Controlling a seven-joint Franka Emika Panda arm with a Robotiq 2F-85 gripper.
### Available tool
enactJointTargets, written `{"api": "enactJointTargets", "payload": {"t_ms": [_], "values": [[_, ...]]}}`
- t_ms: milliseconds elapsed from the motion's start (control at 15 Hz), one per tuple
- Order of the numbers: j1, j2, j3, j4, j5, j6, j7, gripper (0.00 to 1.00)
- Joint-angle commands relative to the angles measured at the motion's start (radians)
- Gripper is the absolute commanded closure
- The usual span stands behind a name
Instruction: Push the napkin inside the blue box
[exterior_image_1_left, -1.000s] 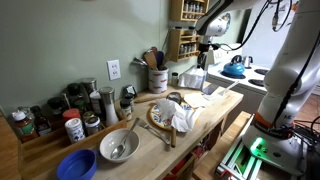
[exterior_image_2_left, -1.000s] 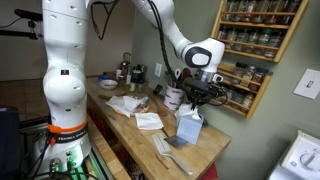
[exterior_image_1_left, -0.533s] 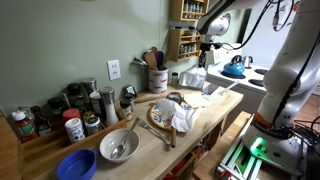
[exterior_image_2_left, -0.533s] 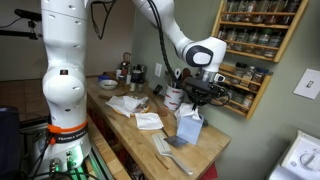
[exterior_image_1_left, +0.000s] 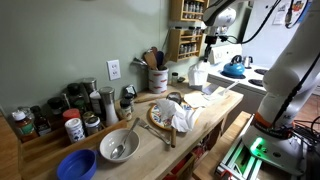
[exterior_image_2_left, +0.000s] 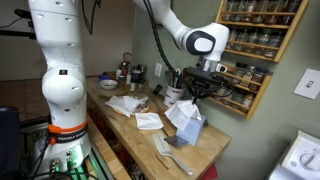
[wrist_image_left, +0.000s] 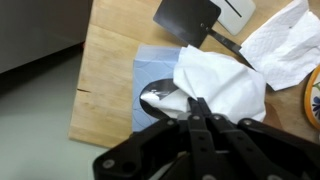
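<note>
The napkin (wrist_image_left: 228, 88) is a white sheet bunched over the oval opening in the top of the light-blue box (wrist_image_left: 150, 66), which stands on the wooden counter. My gripper (wrist_image_left: 197, 104) is shut, its fingertips pinching the napkin's near fold. In an exterior view the gripper (exterior_image_2_left: 196, 93) hangs just above the blue box (exterior_image_2_left: 192, 131), and the napkin (exterior_image_2_left: 182, 112) stretches up from the box toward it. In an exterior view the gripper (exterior_image_1_left: 206, 57) is above the napkin (exterior_image_1_left: 198, 75) at the counter's far end.
A black spatula (wrist_image_left: 190, 18) and a second white tissue (wrist_image_left: 287, 45) lie just beyond the box. A utensil crock (exterior_image_1_left: 157, 78), a patterned plate with cloth (exterior_image_1_left: 172, 114), a grey bowl (exterior_image_1_left: 118, 146) and a blue bowl (exterior_image_1_left: 76, 165) sit along the counter. A spice rack (exterior_image_2_left: 260, 40) hangs behind.
The gripper has closed fully and risen a little above the box. The napkin now stands taller and more spread out over the box.
</note>
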Motion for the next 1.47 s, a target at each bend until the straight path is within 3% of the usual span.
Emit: {"api": "enactJointTargets", "payload": {"t_ms": [0, 733, 1133, 1400], "values": [[0.005, -0.067, -0.003, -0.037, -0.032, -0.032, 0.010, 1.00], [0.024, -0.168, -0.005, -0.087, -0.017, -0.014, 0.020, 1.00], [0.046, -0.156, 0.019, -0.071, -0.035, -0.014, 0.144, 1.00], [0.053, -0.131, 0.042, -0.054, -0.055, -0.012, 0.315, 1.00]]}}
